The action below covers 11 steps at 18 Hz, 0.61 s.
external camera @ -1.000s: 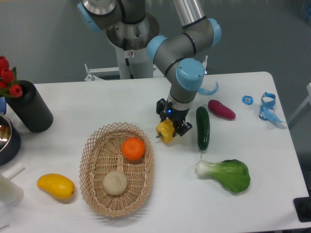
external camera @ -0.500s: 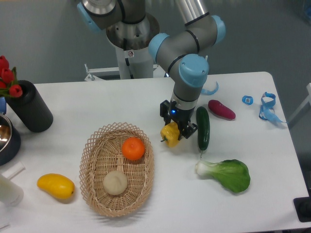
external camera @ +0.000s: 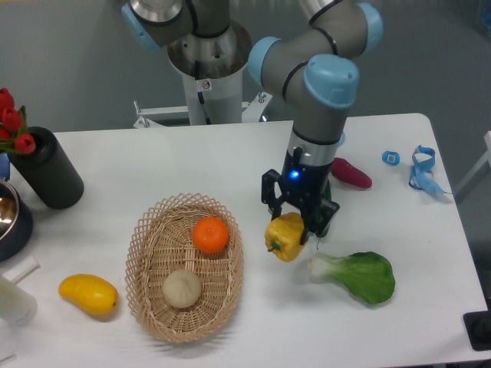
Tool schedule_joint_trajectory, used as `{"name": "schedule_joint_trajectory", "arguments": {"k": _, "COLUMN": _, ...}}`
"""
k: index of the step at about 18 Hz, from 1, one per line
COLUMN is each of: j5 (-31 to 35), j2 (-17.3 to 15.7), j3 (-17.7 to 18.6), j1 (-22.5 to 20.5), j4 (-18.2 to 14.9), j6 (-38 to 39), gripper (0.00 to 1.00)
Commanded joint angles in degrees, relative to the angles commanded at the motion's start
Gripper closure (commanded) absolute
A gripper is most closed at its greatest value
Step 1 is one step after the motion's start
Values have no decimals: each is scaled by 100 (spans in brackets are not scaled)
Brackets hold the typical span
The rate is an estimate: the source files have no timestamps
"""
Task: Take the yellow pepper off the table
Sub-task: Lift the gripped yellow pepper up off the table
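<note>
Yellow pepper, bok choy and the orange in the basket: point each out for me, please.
yellow pepper (external camera: pixel 286 237), fixed camera, on its glossy front lobe below the gripper.
bok choy (external camera: pixel 367 277), fixed camera, on the dark green leaf.
orange (external camera: pixel 210 234), fixed camera, on the middle of the fruit.

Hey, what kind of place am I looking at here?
Probably a robotics lab test bench: a grey-and-blue robot arm over a bare white table, its end effector holding a glossy yellow pepper, beside a woven wicker basket.
</note>
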<state>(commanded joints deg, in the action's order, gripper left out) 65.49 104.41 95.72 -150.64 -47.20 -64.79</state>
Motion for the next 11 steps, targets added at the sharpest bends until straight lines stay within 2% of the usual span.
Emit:
{"name": "schedule_joint_trajectory", "arguments": {"k": 3, "j5": -106, "j2": 9, "j3": -308, "j1": -17, "j4": 0, "j6": 387, "gripper": 62}}
{"name": "schedule_joint_trajectory", "arguments": {"k": 11, "j5": -106, "j2": 26, "j3": -484, "j1": -70, "j4": 0, "j6": 476, "gripper": 62}}
